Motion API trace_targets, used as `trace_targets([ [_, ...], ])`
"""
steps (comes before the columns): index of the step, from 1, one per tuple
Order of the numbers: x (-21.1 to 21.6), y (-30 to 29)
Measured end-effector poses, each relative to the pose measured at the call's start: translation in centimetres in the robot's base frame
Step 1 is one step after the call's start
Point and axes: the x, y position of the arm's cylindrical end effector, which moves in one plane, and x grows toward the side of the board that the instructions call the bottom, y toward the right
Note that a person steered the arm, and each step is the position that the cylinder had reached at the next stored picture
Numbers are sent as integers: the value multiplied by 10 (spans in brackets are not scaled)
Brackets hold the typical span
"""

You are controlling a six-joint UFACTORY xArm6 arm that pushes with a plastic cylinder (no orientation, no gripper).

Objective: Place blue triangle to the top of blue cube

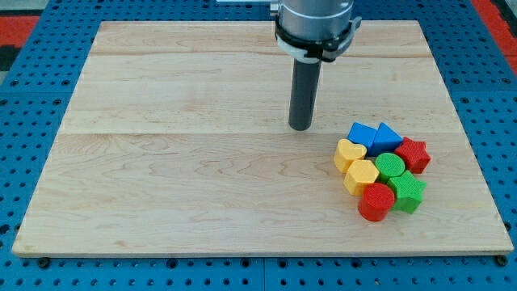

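The blue cube (362, 134) and the blue triangle (388, 137) lie side by side at the view's right, touching, the triangle on the cube's right. They form the top of a tight cluster of blocks. My tip (300, 127) rests on the board to the left of the blue cube, about a block's width and a half away, touching no block.
Below the blue pair sit a yellow heart (349, 153), a yellow hexagon (361, 175), a green cylinder (390, 166), a red star (413, 153), a green star (407, 194) and a red cylinder (376, 202). The wooden board (202, 162) ends close to the cluster's right.
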Motion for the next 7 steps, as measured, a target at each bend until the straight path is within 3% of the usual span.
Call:
trace_targets([
  [1,3,-8],
  [2,46,-34],
  [3,140,-70],
  [4,189,-79],
  [6,191,-63],
  [7,191,7],
])
